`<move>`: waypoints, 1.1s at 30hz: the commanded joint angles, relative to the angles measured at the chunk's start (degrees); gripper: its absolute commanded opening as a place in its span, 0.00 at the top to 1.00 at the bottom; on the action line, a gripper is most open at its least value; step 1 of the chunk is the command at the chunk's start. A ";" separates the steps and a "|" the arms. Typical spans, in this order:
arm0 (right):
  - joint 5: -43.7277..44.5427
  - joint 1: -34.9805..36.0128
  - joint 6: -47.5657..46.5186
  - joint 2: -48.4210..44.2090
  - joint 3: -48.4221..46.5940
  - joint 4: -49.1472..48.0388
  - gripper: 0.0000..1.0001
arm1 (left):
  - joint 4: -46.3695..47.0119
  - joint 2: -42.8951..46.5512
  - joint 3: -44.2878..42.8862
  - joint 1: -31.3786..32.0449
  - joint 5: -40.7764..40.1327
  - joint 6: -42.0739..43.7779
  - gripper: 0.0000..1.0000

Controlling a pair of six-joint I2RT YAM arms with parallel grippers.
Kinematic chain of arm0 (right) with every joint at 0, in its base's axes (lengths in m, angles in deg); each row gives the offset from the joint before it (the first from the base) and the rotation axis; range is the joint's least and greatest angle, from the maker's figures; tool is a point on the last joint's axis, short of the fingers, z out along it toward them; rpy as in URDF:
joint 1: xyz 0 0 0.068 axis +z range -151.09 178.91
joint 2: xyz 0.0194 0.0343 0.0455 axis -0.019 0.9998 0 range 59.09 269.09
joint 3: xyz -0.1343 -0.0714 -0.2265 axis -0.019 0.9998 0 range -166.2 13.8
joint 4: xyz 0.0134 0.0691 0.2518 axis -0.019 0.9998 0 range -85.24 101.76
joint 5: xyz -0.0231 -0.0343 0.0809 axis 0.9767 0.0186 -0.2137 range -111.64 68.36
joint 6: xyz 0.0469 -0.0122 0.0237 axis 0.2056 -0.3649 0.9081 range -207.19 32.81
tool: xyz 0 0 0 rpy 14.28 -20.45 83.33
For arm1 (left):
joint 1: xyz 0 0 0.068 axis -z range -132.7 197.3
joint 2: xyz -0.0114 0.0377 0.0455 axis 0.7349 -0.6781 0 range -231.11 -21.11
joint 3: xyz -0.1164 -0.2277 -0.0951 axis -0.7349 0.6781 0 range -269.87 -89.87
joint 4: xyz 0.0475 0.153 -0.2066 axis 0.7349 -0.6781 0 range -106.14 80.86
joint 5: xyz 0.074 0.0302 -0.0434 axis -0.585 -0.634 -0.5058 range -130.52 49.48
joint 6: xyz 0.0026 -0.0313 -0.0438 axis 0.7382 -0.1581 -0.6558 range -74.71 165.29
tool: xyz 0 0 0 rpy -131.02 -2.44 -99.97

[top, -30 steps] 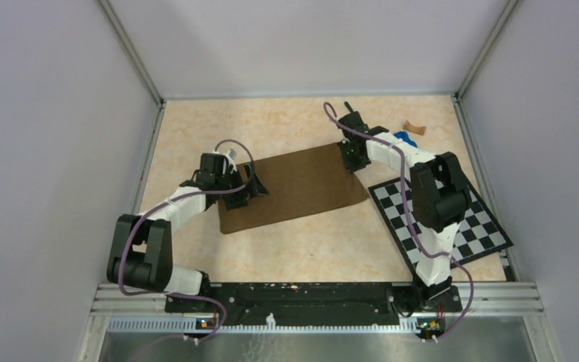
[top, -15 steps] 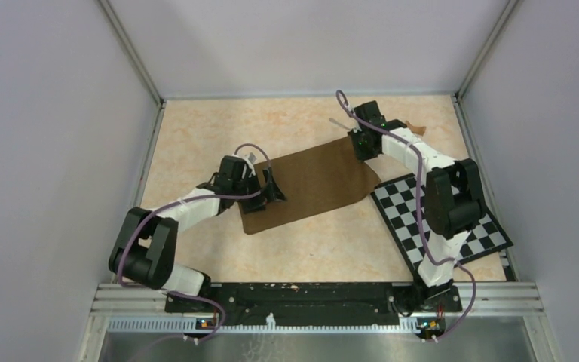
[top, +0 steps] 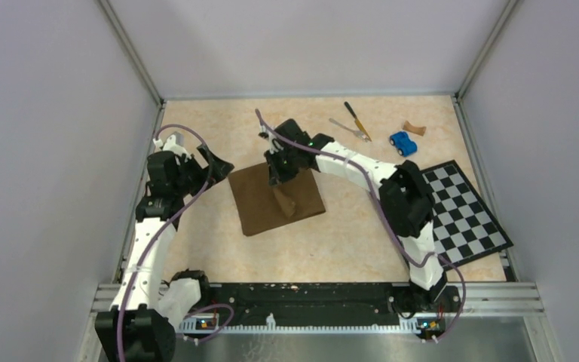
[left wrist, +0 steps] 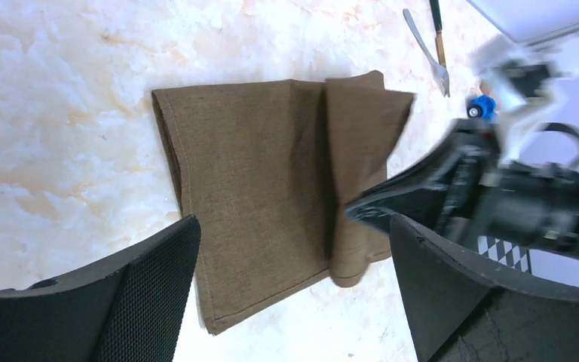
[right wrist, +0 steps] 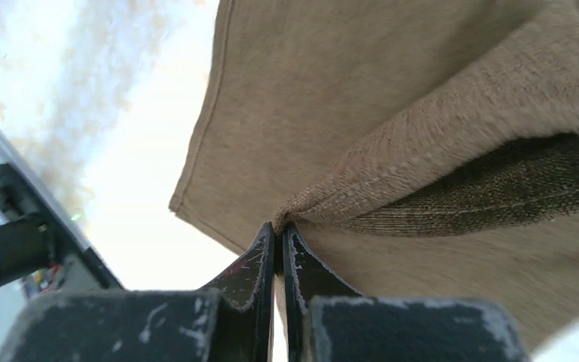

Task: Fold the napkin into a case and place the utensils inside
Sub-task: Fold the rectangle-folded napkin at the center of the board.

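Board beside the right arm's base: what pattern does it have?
The board is black-and-white checkered, clearest in the top external view.

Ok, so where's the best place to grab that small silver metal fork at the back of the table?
On the small silver metal fork, probably take the plain handle end, from straight above, jaws across the shaft. It lies flat on the table, and its tine end nearly meets the yellow-orange-handled knife, while the handle end lies clear.
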State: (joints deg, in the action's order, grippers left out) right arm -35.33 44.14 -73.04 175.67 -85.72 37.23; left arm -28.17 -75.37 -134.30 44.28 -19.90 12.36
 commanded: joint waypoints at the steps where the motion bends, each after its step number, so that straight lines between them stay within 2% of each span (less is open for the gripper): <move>1: -10.43 1.41 10.25 5.92 -3.46 -4.35 1.00 | -5.06 2.64 -1.37 -0.57 -0.39 2.47 0.01; 9: -20.00 2.05 14.35 10.25 -4.00 -9.88 1.00 | -3.09 2.67 2.45 -0.73 0.15 0.99 0.01; 20: -17.51 3.47 17.99 11.42 -6.01 -9.16 1.00 | 1.98 -3.38 8.70 -0.75 -0.17 -1.29 0.01; 22: -17.57 3.84 18.76 11.69 -6.04 -9.40 1.00 | 2.70 -5.23 9.79 -0.76 0.96 -2.00 0.04; 26: -17.45 4.12 19.33 12.47 -6.54 -9.43 1.00 | 6.19 -8.55 13.09 -0.75 1.98 -3.93 0.18; 33: -17.92 4.89 19.84 13.67 -8.07 -8.97 1.00 | 7.21 -9.79 14.10 -0.75 0.96 -3.55 0.18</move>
State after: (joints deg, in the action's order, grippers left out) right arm -52.79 47.75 -54.44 188.85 -90.97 29.19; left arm -25.35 -85.51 -120.26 43.88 -18.92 9.15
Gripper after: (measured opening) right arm 0.013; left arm 0.820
